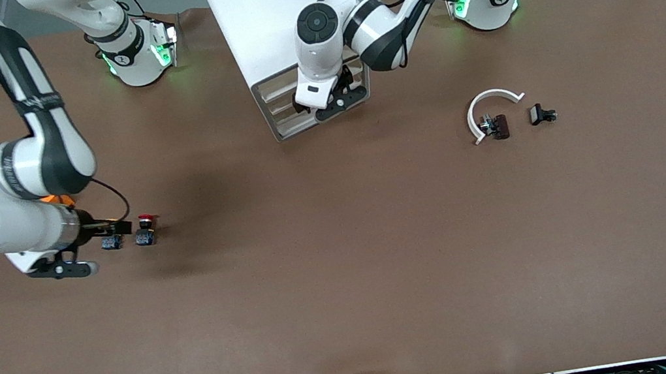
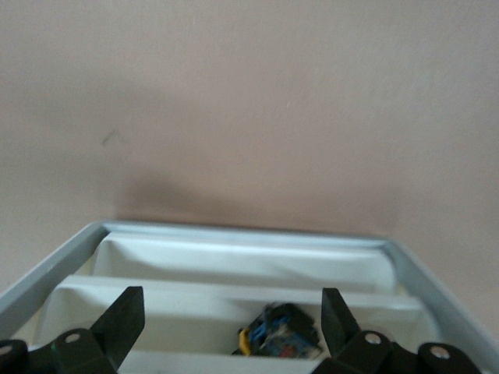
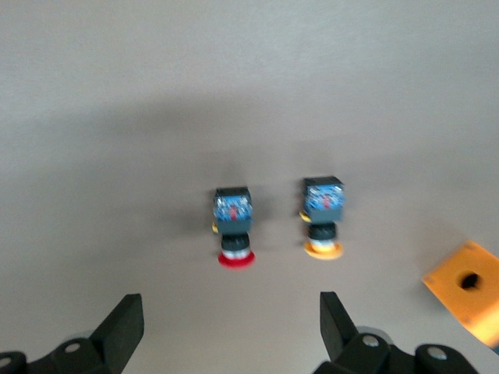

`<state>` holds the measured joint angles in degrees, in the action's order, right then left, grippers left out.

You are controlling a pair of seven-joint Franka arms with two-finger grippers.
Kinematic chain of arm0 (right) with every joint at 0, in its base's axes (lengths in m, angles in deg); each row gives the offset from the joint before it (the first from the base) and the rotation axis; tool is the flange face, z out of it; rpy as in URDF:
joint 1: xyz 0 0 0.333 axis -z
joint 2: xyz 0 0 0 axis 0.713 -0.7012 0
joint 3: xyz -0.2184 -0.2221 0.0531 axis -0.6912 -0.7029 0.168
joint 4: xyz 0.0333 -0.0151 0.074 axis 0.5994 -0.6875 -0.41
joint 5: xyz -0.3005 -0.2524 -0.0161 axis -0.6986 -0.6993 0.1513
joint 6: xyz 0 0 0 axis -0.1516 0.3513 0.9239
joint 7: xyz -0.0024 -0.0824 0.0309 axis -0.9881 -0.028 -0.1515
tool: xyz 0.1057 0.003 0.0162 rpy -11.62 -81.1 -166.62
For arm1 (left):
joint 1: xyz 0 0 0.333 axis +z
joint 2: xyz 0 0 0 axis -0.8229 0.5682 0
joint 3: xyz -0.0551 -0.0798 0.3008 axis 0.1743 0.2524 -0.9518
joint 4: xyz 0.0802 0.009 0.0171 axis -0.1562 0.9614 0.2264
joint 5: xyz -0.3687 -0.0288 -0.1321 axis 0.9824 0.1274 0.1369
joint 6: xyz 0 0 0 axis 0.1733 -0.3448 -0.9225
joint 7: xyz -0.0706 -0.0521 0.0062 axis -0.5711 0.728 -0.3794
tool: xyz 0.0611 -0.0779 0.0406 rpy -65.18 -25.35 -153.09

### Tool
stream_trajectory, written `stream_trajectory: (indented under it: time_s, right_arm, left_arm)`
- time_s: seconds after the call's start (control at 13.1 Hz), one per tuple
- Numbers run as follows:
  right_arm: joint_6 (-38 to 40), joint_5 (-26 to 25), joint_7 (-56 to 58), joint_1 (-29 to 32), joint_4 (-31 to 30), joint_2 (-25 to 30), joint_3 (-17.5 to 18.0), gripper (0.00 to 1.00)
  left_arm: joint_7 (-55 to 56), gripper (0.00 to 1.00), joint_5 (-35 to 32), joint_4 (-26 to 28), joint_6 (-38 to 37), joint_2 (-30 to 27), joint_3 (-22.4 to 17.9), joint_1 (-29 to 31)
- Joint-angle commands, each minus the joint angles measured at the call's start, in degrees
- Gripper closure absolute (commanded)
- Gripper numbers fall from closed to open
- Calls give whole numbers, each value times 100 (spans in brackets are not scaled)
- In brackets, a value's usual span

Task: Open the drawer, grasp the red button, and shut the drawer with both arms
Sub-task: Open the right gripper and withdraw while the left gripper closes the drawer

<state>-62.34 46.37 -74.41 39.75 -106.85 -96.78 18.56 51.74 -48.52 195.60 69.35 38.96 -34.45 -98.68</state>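
The red-capped button (image 1: 145, 227) lies on the brown table toward the right arm's end, beside the yellow-capped button (image 1: 111, 242). My right gripper (image 1: 118, 229) hangs well above the two buttons. In the right wrist view it (image 3: 230, 327) is open and empty, with the red button (image 3: 234, 226) just ahead between the fingers and the yellow one (image 3: 323, 218) beside it. My left gripper (image 1: 327, 101) is at the front of the white cabinet (image 1: 271, 18) and hides the knob. It (image 2: 230, 319) is open over a white compartment (image 2: 195, 308) holding a small blue-black part (image 2: 279, 335).
An orange cube with a hole (image 3: 468, 292) lies by the yellow button, mostly hidden by the right arm in the front view (image 1: 63, 201). A white curved piece (image 1: 489, 104) and two small dark parts (image 1: 495, 126) (image 1: 541, 114) lie toward the left arm's end.
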Motion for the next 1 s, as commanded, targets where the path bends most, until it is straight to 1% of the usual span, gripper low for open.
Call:
stream_trajectory:
  time_s: [0.0,0.08,0.15,0.31,0.38,0.61,0.69,0.84,0.92]
  right_arm:
    - [1039,-56,115,186,714,246,83,0]
    - [1321,-56,115,186,917,343,83,0]
    - [1524,-56,115,186,1067,492,83,0]
    - [1754,-65,115,186,1147,764,74,0]
    - [1816,-74,124,186,1174,835,74,0]
    - [2018,-65,27,352,1463,862,74,0]
    - [2175,-91,45,336,1716,845,91,0]
    - [2763,-555,133,292,2419,792,109,0]
    - [2844,-792,255,265,2535,783,127,0]
  left_arm:
    - [-336,0,-120,-352,-126,114,25,514]
    - [-433,0,-146,-422,-126,114,17,699]
    - [-521,0,-312,-501,-126,114,16,866]
    - [-618,0,-742,-642,-126,106,25,1252]
    - [-688,0,-805,-678,-126,88,25,1402]
    - [-943,0,-1112,-836,-152,-69,8,1982]
    - [-987,0,-1122,-871,-231,-140,8,2140]
    - [-1328,0,-1122,-1186,-511,-202,8,2553]
    - [-1652,0,-1122,-1327,-696,-202,8,2729]
